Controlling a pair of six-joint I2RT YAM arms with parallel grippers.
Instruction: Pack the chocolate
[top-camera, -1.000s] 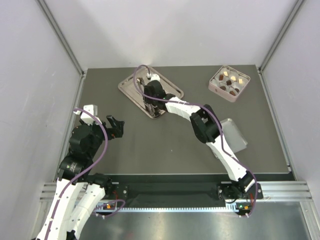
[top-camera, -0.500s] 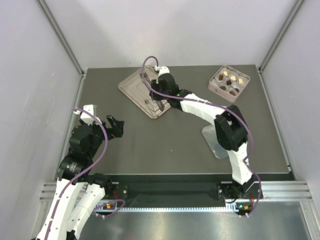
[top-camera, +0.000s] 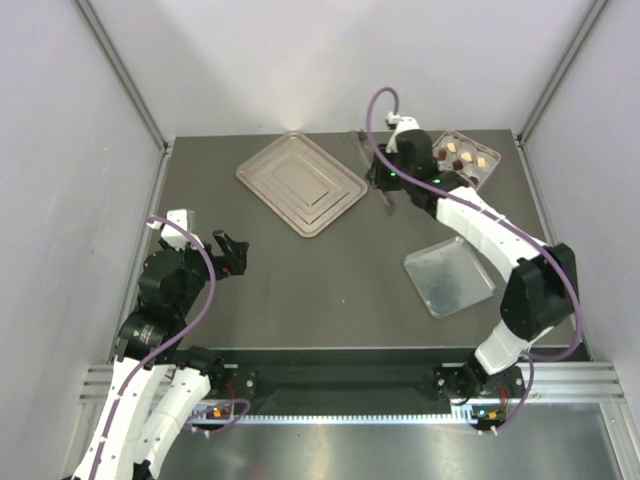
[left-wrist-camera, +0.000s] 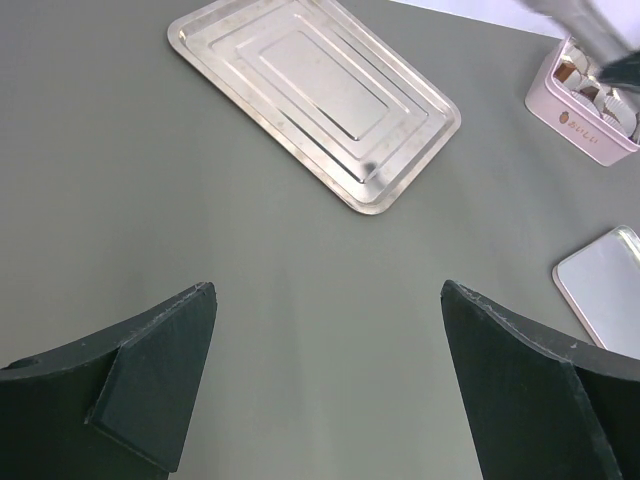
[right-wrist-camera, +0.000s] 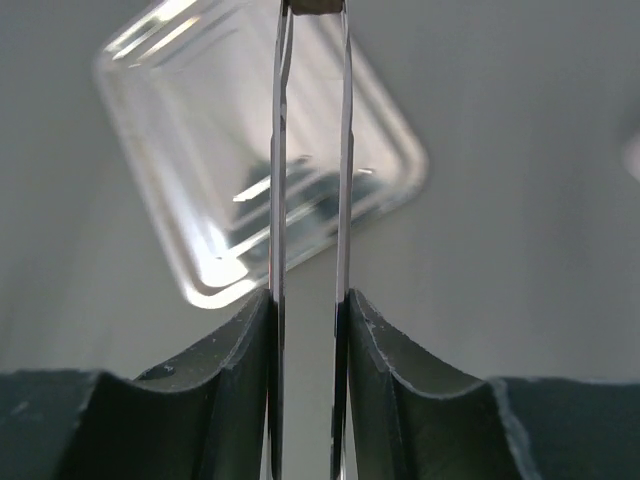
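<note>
The right gripper (right-wrist-camera: 308, 310) is clamped on a pair of thin metal tweezers (right-wrist-camera: 343, 150). Its two dark fingers (right-wrist-camera: 245, 340) press against the outer faces of the blades. The blades run almost parallel, and at their far tips they pinch a small dark chocolate piece (right-wrist-camera: 315, 6), which sits at the top edge of the wrist view with a blurred shiny tray beneath it. From above, this arm reaches to the far side of the dark table (top-camera: 300, 290), with its wrist between the large stepped metal tray (top-camera: 300, 183) and the pink box (top-camera: 437, 175); the held piece is too small to make out there. Other chocolates (top-camera: 462, 160), brown and cream, sit in the box's white cups. A smaller flat tray (top-camera: 450, 275) lies nearer the arm bases. The left gripper (left-wrist-camera: 328, 290) hangs over bare table with its jaws spread wide and nothing between them.
</note>
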